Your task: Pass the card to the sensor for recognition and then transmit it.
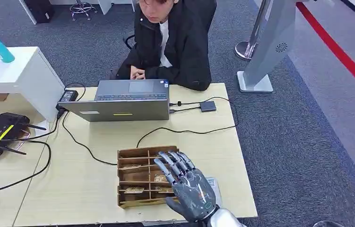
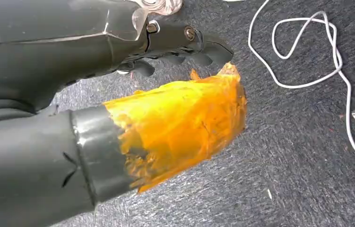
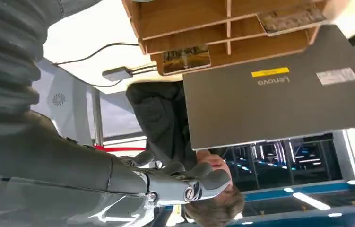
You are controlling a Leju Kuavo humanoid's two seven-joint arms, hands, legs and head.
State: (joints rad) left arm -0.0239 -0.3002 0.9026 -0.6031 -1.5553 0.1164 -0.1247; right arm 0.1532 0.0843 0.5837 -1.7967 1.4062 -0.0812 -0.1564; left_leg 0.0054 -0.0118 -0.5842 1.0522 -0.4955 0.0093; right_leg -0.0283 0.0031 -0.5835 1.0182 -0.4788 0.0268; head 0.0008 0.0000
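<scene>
Your right hand hovers with fingers spread, holding nothing, over the wooden organizer on the desk. Small printed cards stand tilted in its compartments. Your left hand hangs with fingers curled in, empty.

The right hand is dark grey metal with segmented, lighter silver-grey fingers and a silver wrist behind it. The left hand is dark grey too, its thick thumb wrapped in orange tape (crinkled, translucent), with bright screws by the fingers.

"Lenovo" on the laptop lid (its stickers seem unreadable).
</scene>
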